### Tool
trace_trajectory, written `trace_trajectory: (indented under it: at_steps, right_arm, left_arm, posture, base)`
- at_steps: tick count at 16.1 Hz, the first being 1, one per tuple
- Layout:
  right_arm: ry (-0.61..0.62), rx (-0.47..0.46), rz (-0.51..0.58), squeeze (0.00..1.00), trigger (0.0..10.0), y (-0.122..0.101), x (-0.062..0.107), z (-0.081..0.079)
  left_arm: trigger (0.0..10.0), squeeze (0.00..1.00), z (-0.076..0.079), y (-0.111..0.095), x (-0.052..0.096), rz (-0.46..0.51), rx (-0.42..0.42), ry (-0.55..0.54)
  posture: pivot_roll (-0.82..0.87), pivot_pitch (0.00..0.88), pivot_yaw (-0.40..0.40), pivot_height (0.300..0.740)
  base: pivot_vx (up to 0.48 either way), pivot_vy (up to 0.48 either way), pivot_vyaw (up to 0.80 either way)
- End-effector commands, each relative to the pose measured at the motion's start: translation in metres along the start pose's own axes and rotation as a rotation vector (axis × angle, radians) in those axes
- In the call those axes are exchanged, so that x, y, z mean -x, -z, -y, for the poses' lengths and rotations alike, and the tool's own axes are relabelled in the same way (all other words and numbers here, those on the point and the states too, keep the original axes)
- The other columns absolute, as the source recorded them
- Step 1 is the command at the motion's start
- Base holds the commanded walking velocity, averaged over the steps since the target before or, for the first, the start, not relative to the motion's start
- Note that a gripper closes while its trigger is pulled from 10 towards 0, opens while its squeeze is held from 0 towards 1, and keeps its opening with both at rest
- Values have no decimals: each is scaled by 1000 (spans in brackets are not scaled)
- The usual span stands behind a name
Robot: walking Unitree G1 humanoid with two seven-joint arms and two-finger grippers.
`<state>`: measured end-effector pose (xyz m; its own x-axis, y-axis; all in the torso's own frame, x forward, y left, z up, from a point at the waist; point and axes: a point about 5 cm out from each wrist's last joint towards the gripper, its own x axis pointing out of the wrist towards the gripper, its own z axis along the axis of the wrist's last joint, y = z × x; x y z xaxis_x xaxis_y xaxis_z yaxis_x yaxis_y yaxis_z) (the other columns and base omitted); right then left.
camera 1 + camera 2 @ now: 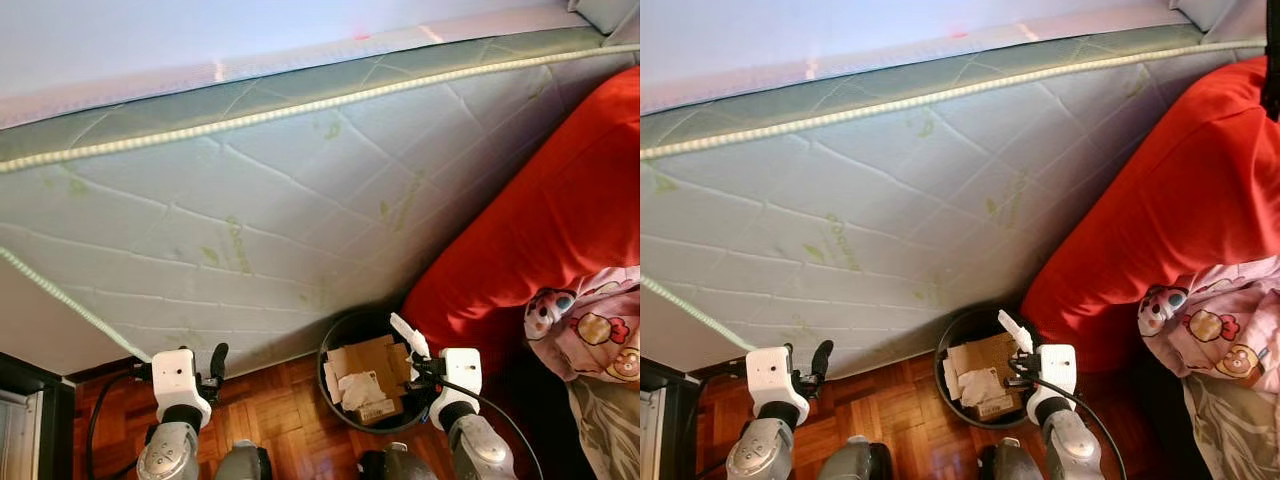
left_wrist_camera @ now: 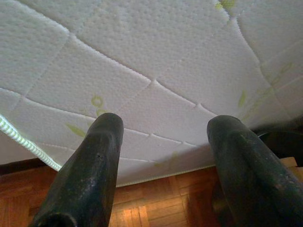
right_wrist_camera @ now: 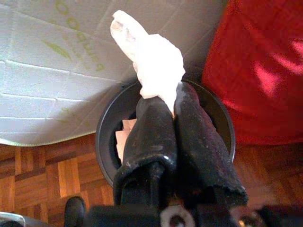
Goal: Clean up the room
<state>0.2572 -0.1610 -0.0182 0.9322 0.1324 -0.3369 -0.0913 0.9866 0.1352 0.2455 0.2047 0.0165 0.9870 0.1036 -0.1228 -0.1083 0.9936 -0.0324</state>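
My right gripper (image 3: 163, 101) is shut on a crumpled white tissue (image 3: 149, 59), which sticks out past the fingertips. It hangs just above the right rim of a round black waste bin (image 1: 335, 335) on the wooden floor; the gripper (image 1: 412, 352) and tissue (image 1: 408, 335) also show in the left eye view. The bin holds cardboard pieces (image 1: 372, 362) and paper scraps. My left gripper (image 2: 163, 151) is open and holds nothing, pointing at the white quilted mattress (image 2: 156, 61), left of the bin; its finger (image 1: 218, 360) shows low in the left eye view.
The big mattress (image 1: 250, 200) leans along the wall behind the bin. A red cushion or sofa (image 1: 540, 230) stands right of the bin, with a pink cartoon-print blanket (image 1: 590, 325) on it. A dark cabinet edge (image 1: 25, 420) is at far left. Parquet floor (image 1: 270, 410) lies between my arms.
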Motion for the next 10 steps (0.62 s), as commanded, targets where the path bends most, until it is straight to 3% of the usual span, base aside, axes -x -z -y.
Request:
trace_trajectory:
  at_steps: [1, 10]
  right_arm:
    - [5, -2, -32, 0, 10000, 8, 3, 0]
    - [0, -15, -37, 0, 10000, 9, 4, -2]
  left_arm:
    - [10000, 0, -3, 8, 5, -44, 16, -20]
    - [10000, 0, -2, 10, 5, -58, 19, -25]
  posture:
    - [16, 216, -31, 666]
    - [16, 237, -29, 637]
  base:
    - [0, 0, 0]
    - [0, 0, 0]
